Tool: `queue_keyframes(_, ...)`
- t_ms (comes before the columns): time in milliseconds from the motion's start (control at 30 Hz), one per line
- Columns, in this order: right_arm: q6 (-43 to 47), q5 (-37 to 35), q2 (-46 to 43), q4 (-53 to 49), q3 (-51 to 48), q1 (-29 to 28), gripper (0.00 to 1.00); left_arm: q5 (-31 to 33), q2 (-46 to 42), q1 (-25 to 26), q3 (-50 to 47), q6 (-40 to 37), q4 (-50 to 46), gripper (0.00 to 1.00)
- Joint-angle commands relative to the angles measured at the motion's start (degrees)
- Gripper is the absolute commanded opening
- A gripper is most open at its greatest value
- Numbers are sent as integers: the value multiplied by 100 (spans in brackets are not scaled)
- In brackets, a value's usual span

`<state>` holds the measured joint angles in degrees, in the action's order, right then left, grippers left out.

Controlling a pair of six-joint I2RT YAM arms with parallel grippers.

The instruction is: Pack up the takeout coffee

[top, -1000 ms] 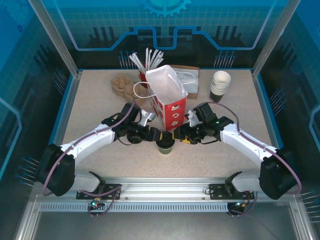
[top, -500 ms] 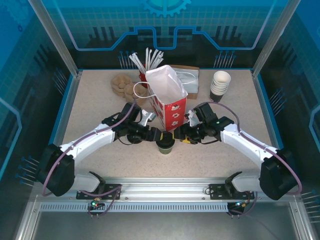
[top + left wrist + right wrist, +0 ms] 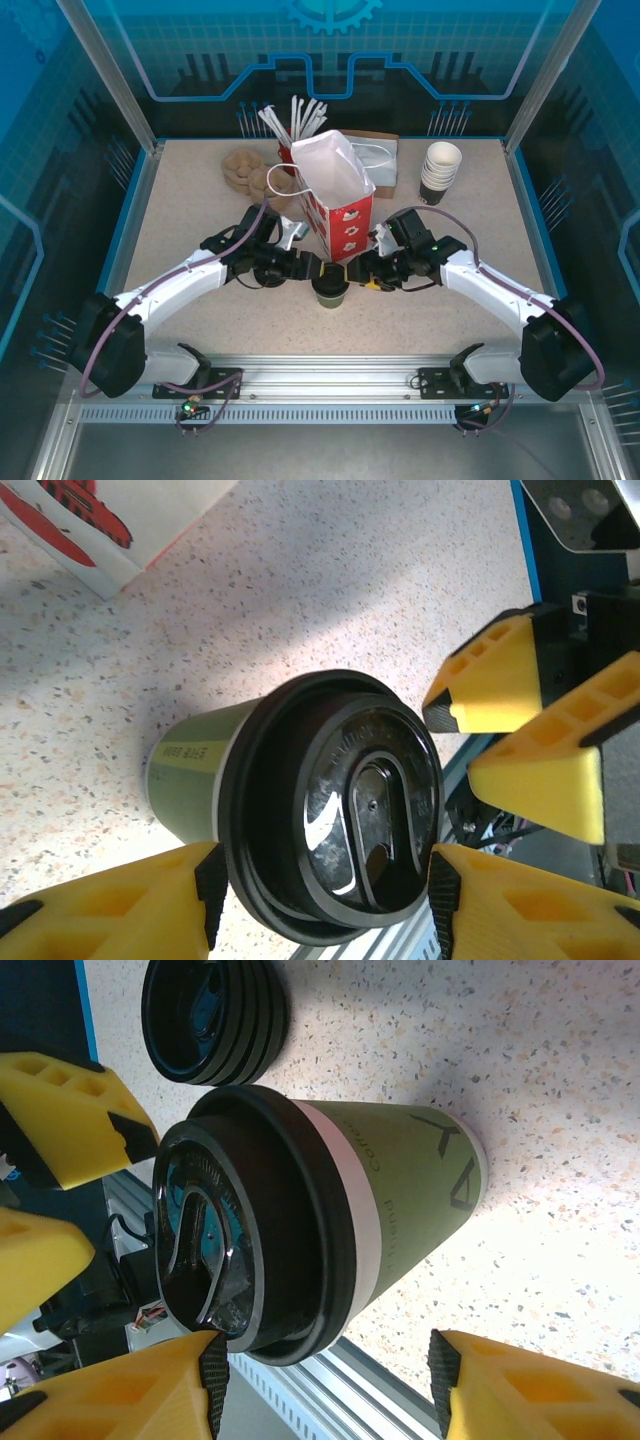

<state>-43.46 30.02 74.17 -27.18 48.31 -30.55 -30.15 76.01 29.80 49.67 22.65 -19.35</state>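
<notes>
The coffee (image 3: 331,290) is a small paper cup, olive-green on the side, with a pale band under a glossy round black lid (image 3: 335,815) that has an oval sip tab. It stands upright on the speckled table (image 3: 180,200) at lower centre of the top view, just below the red-and-white bag (image 3: 340,215), with the left gripper (image 3: 312,270) at its left and the right gripper (image 3: 358,274) at its right. The left wrist view shows the left fingers (image 3: 110,905) flanking the lid, pads right at its rim; whether they press it I cannot tell. The right wrist view shows dark lettering along the cup's side, the right fingers (image 3: 530,1395) spread apart with the lower-right one clear of the cup, and a stack of lids (image 3: 215,1020) at upper left, just beyond the coffee
</notes>
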Motion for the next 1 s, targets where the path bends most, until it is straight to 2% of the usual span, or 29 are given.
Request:
queue_keyframes(0,75,-5,42,183,-60,-113,59,303,-150,2,-78,141,-4,58)
queue_keyframes(333,33,-27,186,301,-89,-189,59,294,168,113,-10,69,-181,58)
queue_keyframes(567,-73,-102,227,360,-228,-186,57,282,287,130,-154,45,-111,54)
queue_keyframes(967,-127,-181,319,459,-323,-189,55,309,417,130,-361,37,-4,53)
